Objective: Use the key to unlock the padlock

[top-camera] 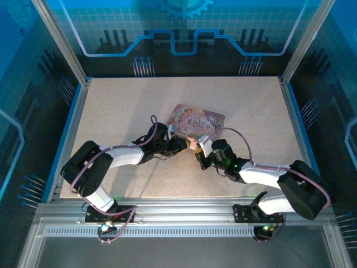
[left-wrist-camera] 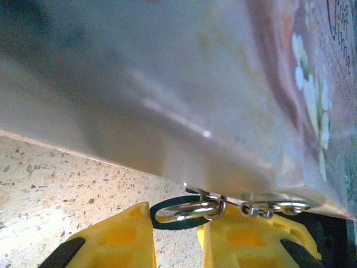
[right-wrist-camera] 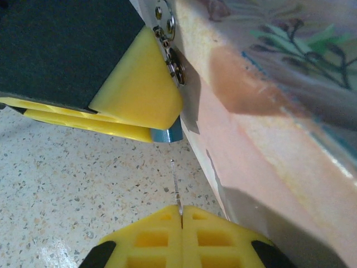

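Low in the top view, both arms bend inward from their bases. The right gripper (right-wrist-camera: 180, 211) is pinched tight on the key (right-wrist-camera: 176, 187), lower centre. Above it, the left gripper (left-wrist-camera: 176, 228) straddles the padlock (right-wrist-camera: 169, 135); I cannot tell whether it grips. Beyond, a box (top-camera: 196, 120) lies on the bench (top-camera: 122, 106).

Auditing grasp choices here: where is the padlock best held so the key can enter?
Probably its body, pinched side to side, coming in low along the table toward the pink box edge where the padlock hangs by its silvery loop. That leaves the bluish end facing the key uncovered.
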Available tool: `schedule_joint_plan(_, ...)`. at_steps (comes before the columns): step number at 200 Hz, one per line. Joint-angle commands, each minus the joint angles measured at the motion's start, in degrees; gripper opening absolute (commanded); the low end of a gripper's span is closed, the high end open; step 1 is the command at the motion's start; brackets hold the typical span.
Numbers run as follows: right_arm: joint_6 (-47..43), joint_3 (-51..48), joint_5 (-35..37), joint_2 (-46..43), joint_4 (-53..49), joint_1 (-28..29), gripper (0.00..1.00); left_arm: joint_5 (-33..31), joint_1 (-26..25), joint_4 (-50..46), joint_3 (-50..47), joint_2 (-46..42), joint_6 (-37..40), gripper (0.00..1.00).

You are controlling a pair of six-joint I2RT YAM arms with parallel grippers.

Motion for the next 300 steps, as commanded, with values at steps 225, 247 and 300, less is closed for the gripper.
schedule_joint_plan(225,-3.51,2.04,-11.0,1.54,3.29,-5.78,0.01,0.2,-0.65,-1.98,2.98,-5.42,-2.72,0.16)
schedule_joint_plan(247,-2.48,1.22,-10.41,1.17,4.69,-4.73,0.01,0.29,-0.63,-1.79,3.39,-5.34,-3.27,0.17)
schedule_joint_plan(300,-2.13,3.03,-10.06,1.58,5.53,-4.32,0.01,0.34,-0.62,-2.0,3.52,-5.18,-3.51,0.17)
